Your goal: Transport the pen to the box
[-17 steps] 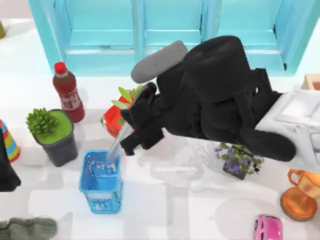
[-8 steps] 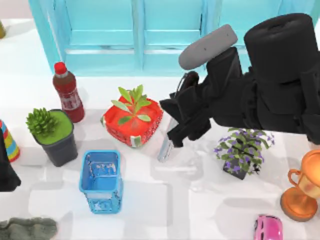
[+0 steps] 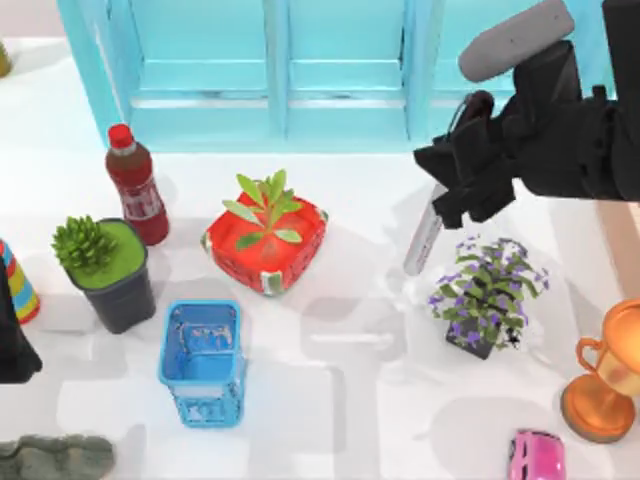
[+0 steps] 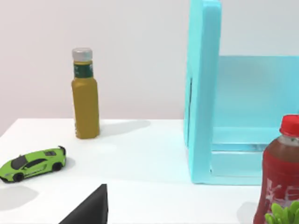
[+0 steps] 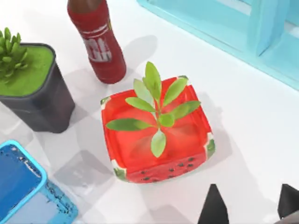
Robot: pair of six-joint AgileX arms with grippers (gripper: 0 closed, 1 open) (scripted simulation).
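Right gripper [image 3: 447, 197] sat clenched on the pen [image 3: 423, 232] high over the table's [image 3: 330, 400] right half, in front of the blue cabinet [image 3: 300, 70]; the pen hung tilted down and leftward from the fingers, its lower end over bare table just left of the purple flower pot [image 3: 485, 300]. Right arm [image 3: 560, 140] came in from the top right corner. In the right wrist view two dark fingertips [image 5: 212, 207] showed at the edge, with the red planter [image 5: 156, 135] beyond them. Left arm [image 3: 12, 330] parked at the far left edge, its fingers hidden, so cannot tell their state. Cabinet ran along the table's back edge. Red planter [image 3: 265, 240] with a green leafy plant sat centre-left, apart from the pen. Dark pot with succulent [image 3: 105, 270] stood to the left of it, with the red bottle [image 3: 137, 185] just behind that pot. Blue basket [image 3: 203, 362] was in front of the planter. Bronze trophy [image 3: 605, 385] stood at the right edge, with a pink toy car [image 3: 537, 455] near it at the front. The left wrist view showed a yellow bottle [image 4: 85, 95], a green toy car [image 4: 32, 163], the cabinet's side [image 4: 203, 88] and the red bottle [image 4: 280, 177].
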